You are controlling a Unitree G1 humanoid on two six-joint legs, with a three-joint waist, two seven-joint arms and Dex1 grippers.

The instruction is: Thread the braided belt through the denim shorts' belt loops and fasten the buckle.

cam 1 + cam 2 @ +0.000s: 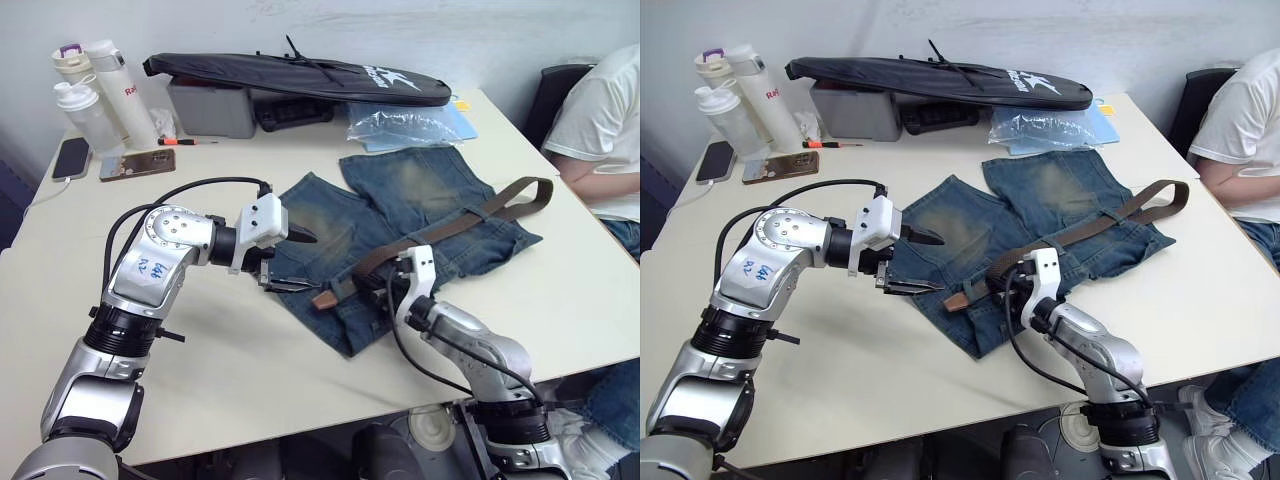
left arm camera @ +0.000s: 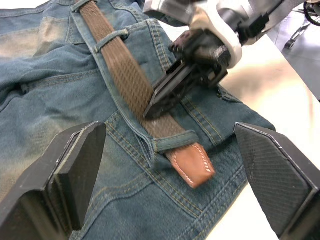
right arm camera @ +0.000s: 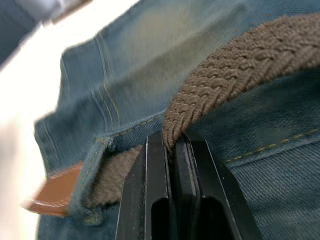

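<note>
- Head views: the denim shorts (image 1: 420,220) are laid flat on the pale counter (image 1: 250,350), waistband toward the near edge. The braided belt (image 1: 470,215) is run along the waistband; its far end is curled past the shorts' right edge, and its reddish-brown leather tip (image 1: 323,298) is seen at the near left corner of the shorts. The left hand (image 1: 290,262) is held just beside that tip, above the counter, with its 2 fingers spread wide and nothing between them. The right hand (image 1: 378,283) is set down on the belt a little behind the tip. At the far edge of the counter a long black bag (image 1: 300,78), 3 bottles (image 1: 95,90) and 2 phones (image 1: 137,163) are seen. A seated person (image 1: 600,130) is seen at the right.
- Left wrist view: the leather tip (image 2: 192,165) is shown protruding from under a belt loop (image 2: 175,141) at the waistband corner. A second loop (image 2: 111,39) crosses the belt further back. The right hand (image 2: 165,97) is seen pressed onto the braid just behind the first loop.
- Right wrist view: the right hand's fingers (image 3: 157,195) are shown nearly together, pinched on a raised fold of the braided belt (image 3: 225,75).
</note>
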